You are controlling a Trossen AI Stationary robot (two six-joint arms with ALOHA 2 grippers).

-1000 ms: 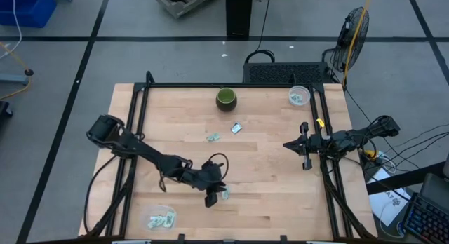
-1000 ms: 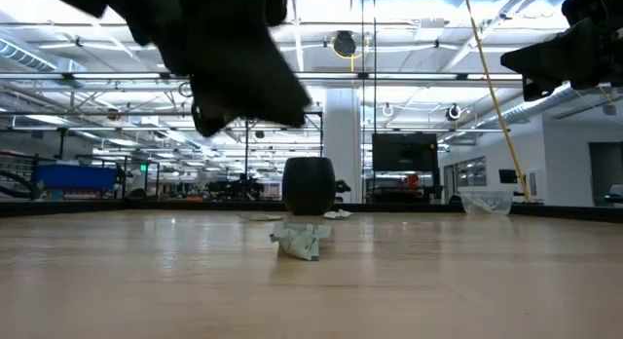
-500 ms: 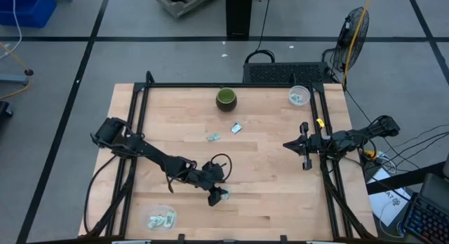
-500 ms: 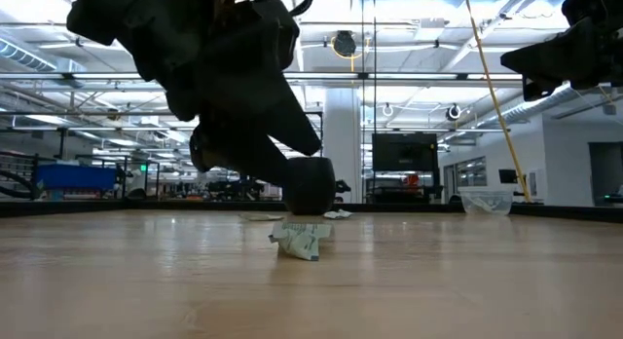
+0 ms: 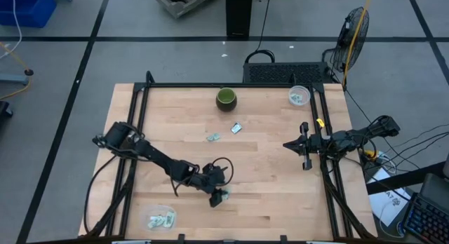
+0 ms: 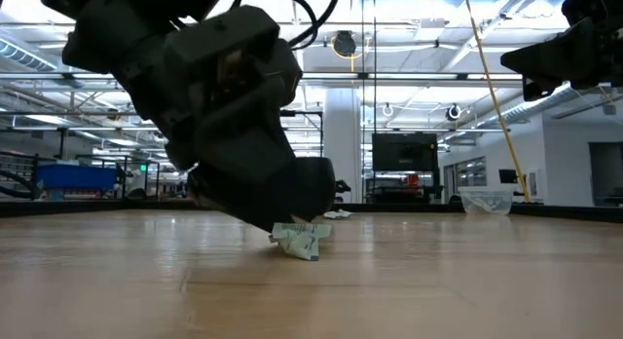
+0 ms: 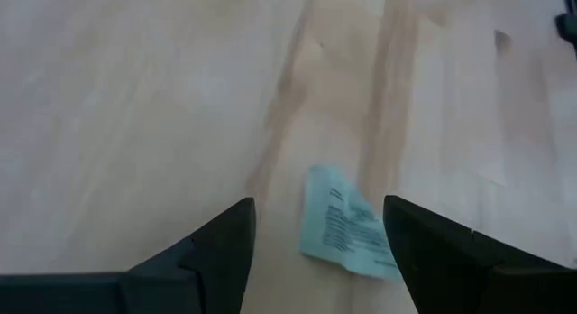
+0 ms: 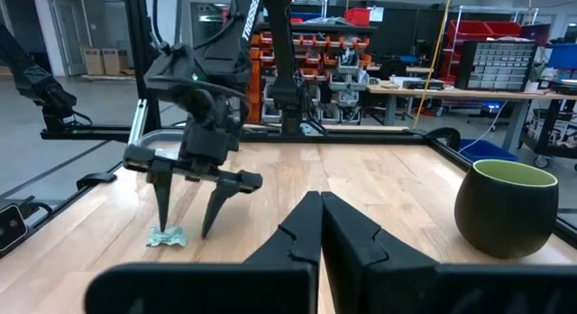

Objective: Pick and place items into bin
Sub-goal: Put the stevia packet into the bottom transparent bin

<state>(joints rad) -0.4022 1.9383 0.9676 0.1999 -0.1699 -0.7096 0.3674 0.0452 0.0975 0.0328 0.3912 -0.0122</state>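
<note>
- Left gripper (image 5: 219,197) is down at the counter (image 5: 266,167) near its front edge; your left arm reaches in from the left side.
- Fingers are spread, straddling one packet (image 7: 350,224); in the left wrist view it lies flat on the wood between the two finger tips, closer to one finger (image 7: 424,237) than the other.
- You can't tell from any view whether either finger touches the packet yet; it is still on the counter, not lifted.
- Low view: gripper body (image 6: 229,134) sits low over the crumpled packet (image 6: 297,238), tips at counter level.
- Right wrist view shows the same from across the counter: spread fingers (image 8: 216,201) pointing down, packet (image 8: 168,235) at the tips.
- Right gripper (image 5: 304,146) waits at the right edge of the counter, fingers pressed together, holding nothing.
- Other packets: two loose mid-counter (image 5: 213,137) and (image 5: 236,127), well apart from the left gripper.
- Clear container (image 5: 160,219) at front left corner holds a few packets; a second clear container (image 5: 299,96) at back right holds some too.
- Dark green bowl (image 5: 226,99) stands at the back centre; you also see it in the right wrist view (image 8: 507,208).
</note>
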